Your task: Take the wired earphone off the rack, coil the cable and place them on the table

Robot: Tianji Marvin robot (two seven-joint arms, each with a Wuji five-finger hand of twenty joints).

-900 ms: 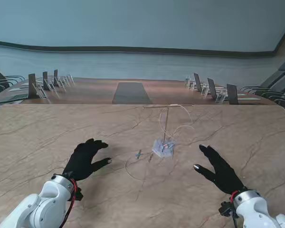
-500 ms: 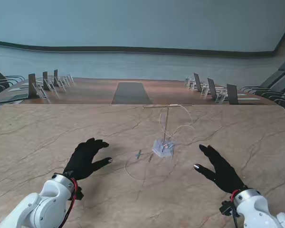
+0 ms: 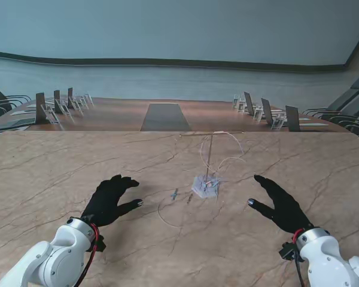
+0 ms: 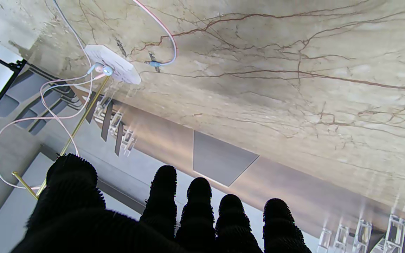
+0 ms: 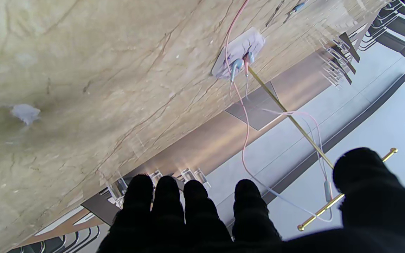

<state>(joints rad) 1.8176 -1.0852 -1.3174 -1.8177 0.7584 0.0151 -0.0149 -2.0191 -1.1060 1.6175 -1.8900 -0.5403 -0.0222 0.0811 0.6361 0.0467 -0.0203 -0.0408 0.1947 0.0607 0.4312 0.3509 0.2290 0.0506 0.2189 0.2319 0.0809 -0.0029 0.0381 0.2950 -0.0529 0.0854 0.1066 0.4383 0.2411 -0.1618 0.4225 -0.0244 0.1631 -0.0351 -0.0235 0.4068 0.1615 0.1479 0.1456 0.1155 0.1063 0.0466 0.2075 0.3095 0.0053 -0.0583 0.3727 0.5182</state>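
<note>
Two black-gloved robot hands, left robot hand (image 3: 110,199) and right robot hand (image 3: 281,204), hover empty with fingers spread over the marble bench (image 3: 60,167), flanking one brass rack (image 3: 209,156) draped with one wired earphone (image 3: 230,160).

A conference room, my marble-patterned table (image 3: 60,161), beyond it a long wooden meeting table (image 3: 113,116) lined with black chairs (image 3: 292,118), plain pale wall (image 3: 179,30).

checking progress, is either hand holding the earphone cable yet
No, the left hand and right hand are both open, either side of the rack, cable still draped on it.
</note>
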